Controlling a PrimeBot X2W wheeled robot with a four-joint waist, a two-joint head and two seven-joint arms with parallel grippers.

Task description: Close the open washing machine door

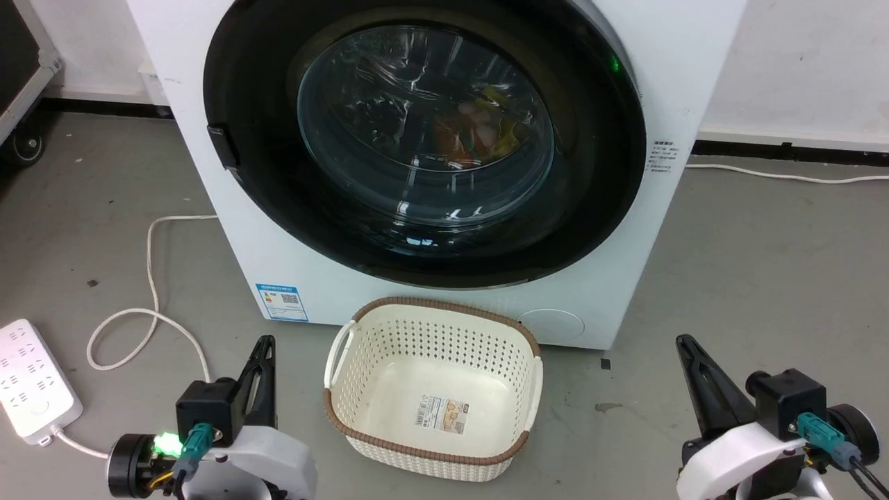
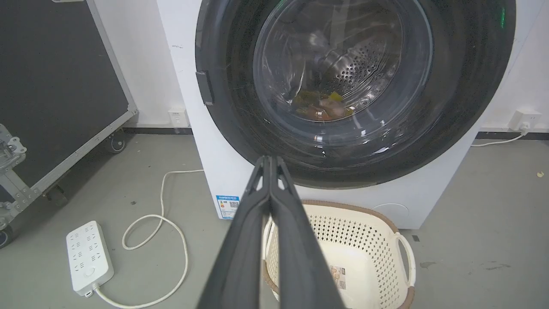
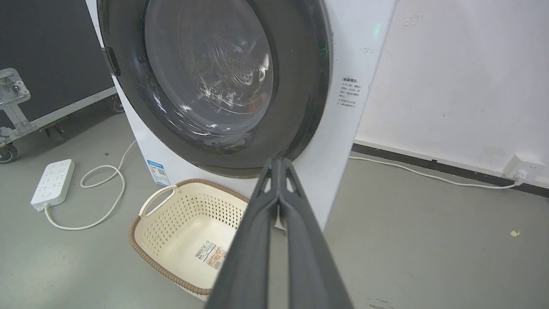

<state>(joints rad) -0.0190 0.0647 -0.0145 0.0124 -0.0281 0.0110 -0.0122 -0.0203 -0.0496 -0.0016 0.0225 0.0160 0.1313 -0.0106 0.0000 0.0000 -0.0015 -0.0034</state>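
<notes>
Washing machine door [image 1: 425, 139] seems flush; basket [image 1: 444, 306] near.

The grey floor [image 1: 764, 278] is carrying a white washing machine [image 1: 694, 83]. A cream perforated basket [image 1: 417, 340] with a brown rim is sitting just in front of the machine. A white power strip [image 1: 31, 378] is lying well left of the machine, its white cord [image 1: 149, 278] looping toward the machine's base. Another white cable [image 1: 785, 177] is trailing away right of the machine.
</notes>
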